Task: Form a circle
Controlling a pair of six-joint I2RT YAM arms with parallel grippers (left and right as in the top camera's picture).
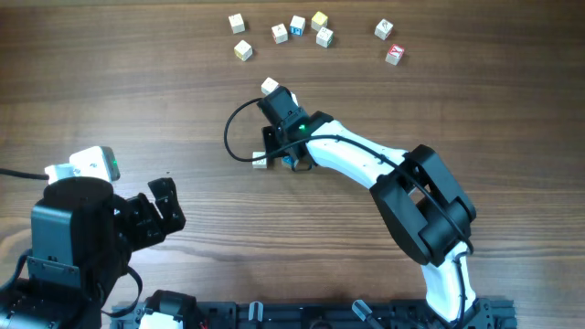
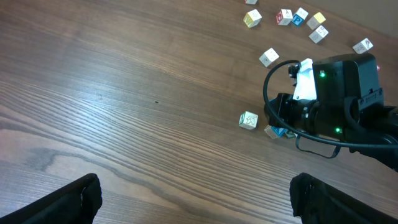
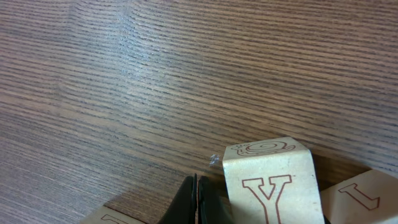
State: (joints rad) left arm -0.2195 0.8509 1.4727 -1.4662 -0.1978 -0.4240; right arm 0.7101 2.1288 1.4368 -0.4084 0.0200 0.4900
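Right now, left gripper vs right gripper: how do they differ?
Left gripper is wide open; right gripper is shut. Left gripper hangs back near its own base over bare table, with no cube close; right gripper is out mid-table, tips low beside the Y cube. Shared: neither holds anything between its fingers.

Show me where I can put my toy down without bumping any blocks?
The wide bare wood on the left, between the left arm and the row of loose blocks, is free. So is the far right, past the right arm. It's crowded along that row and around the little cluster of blocks under the right arm's tip.
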